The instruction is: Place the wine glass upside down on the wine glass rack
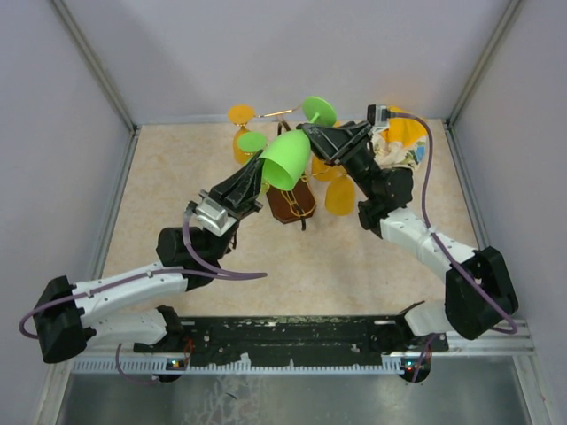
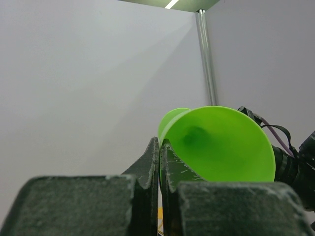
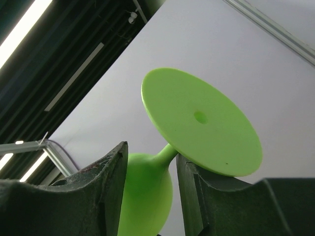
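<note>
Beige tabletop [image 1: 177, 190] between white walls: from above, the green wine glass [image 1: 288, 159] hangs tilted in the air over the gold wine glass rack [image 1: 289, 206], not on it. The left gripper [image 1: 260, 181] meets its bowl rim, the right gripper [image 1: 308, 131] its stem. Left wrist view: the fingers are pinched together on the thin rim. Right wrist view: the fingers stand apart on either side of the stem; whether they press it cannot be told.

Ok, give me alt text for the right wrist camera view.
A green wine glass seen from below, its stem between two dark fingers, round foot uppermost, bowl lower down. Behind it are a pale wall and ceiling lights.
</note>
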Motion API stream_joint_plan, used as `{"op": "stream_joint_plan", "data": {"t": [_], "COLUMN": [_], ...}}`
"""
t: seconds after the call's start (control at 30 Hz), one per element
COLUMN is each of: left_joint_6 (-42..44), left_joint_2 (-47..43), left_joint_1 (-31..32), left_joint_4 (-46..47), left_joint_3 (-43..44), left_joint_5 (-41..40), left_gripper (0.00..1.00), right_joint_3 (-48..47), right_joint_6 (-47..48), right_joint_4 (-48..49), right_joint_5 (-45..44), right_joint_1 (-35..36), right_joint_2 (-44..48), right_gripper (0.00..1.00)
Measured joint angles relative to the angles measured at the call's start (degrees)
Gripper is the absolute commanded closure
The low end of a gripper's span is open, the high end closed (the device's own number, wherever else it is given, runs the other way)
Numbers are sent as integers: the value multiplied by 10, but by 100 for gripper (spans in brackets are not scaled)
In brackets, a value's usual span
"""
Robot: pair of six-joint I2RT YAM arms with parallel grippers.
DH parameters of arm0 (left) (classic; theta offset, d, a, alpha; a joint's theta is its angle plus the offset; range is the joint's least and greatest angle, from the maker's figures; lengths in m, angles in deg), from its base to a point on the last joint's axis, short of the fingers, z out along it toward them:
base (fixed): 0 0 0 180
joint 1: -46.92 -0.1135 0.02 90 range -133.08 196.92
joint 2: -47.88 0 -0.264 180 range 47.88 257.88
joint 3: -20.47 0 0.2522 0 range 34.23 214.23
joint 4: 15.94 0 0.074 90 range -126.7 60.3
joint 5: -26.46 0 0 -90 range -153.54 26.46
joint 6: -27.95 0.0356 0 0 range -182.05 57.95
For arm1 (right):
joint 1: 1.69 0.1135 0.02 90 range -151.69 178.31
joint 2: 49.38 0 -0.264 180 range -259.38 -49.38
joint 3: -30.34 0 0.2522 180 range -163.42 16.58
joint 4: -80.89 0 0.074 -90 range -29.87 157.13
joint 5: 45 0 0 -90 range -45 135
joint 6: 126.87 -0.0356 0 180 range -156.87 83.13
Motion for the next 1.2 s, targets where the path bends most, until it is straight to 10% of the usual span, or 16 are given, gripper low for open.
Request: {"op": "stream_joint_plan", "data": {"t": [1.2], "left_joint_6": [-63], "left_joint_2": [112], "left_joint_1": [-3], "left_joint_4": [123], "left_joint_3": [-8], "left_joint_5": [-53], "left_gripper": [95], "right_joint_3": [-31], "right_joint_6": [49], "right_joint_4": [-55], "right_joint_5": [-69], "right_joint_1": [-4], "right_joint_2": [-2], "right_gripper": [67]}}
